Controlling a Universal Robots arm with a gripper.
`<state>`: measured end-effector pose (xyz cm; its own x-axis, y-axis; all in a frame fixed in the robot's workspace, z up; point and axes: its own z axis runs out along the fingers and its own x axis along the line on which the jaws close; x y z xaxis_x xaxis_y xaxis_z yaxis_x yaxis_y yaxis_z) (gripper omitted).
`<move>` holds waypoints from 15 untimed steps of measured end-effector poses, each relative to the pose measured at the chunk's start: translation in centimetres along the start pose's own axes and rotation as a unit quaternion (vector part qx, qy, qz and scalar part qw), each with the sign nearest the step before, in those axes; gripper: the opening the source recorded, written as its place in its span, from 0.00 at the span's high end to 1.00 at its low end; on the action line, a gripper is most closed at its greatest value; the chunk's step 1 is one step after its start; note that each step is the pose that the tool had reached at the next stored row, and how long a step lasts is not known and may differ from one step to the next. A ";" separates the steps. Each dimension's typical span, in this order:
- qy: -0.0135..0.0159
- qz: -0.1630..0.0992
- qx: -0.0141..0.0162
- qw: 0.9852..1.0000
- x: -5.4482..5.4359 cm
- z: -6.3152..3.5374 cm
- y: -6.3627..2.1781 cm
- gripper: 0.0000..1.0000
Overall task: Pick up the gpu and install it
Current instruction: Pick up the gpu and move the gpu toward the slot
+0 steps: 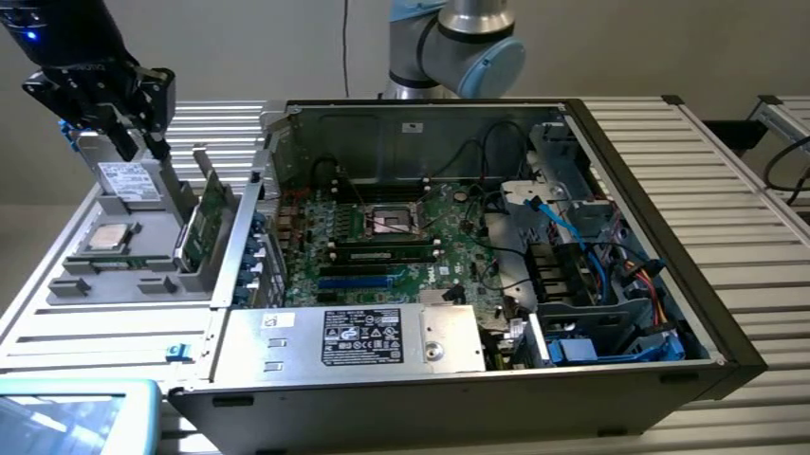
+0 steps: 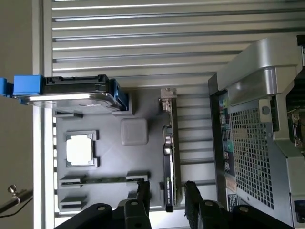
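Observation:
The gpu point(image 1: 203, 225) is a green card standing on edge in a slot of the grey parts tray point(image 1: 127, 280), at the exterior view's left, beside the open computer case point(image 1: 506, 237). In the wrist view the gpu point(image 2: 169, 157) shows edge-on, with its silver bracket at the far end. My gripper point(image 1: 142, 142) hangs above the tray, high over the card and apart from it. Its jaws are open with nothing in them. In the wrist view the near end of the card lines up between the two black fingers point(image 2: 143, 198) of the gripper point(image 2: 167, 200).
The tray point(image 2: 133, 162) also holds a silver hard drive point(image 1: 127, 180) on edge, a processor chip point(image 1: 104, 239) and a narrow memory stick point(image 2: 102, 180). The motherboard point(image 1: 379, 237) lies inside the case, with cables and drive bays at the exterior view's right. The case's back panel point(image 2: 252, 143) stands close beside the card.

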<state>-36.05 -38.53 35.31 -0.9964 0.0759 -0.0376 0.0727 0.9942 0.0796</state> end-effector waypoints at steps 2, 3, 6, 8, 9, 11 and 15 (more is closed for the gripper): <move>-0.001 0.000 0.000 1.000 0.1 0.35 -0.04 0.56; -0.001 0.000 0.000 1.000 0.1 0.53 -0.06 0.56; -0.001 0.001 0.000 1.000 0.1 1.08 -0.12 0.56; -0.001 0.001 0.000 1.000 0.1 1.44 -0.15 0.56; -0.001 0.001 0.000 1.000 0.1 1.62 -0.17 0.56; -0.001 0.002 0.000 1.000 0.2 1.98 -0.21 0.56; -0.001 0.002 0.000 1.000 0.1 2.70 -0.27 0.56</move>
<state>-36.07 -38.58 32.59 -0.9959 0.0810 -0.0397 0.0777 0.9938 0.0797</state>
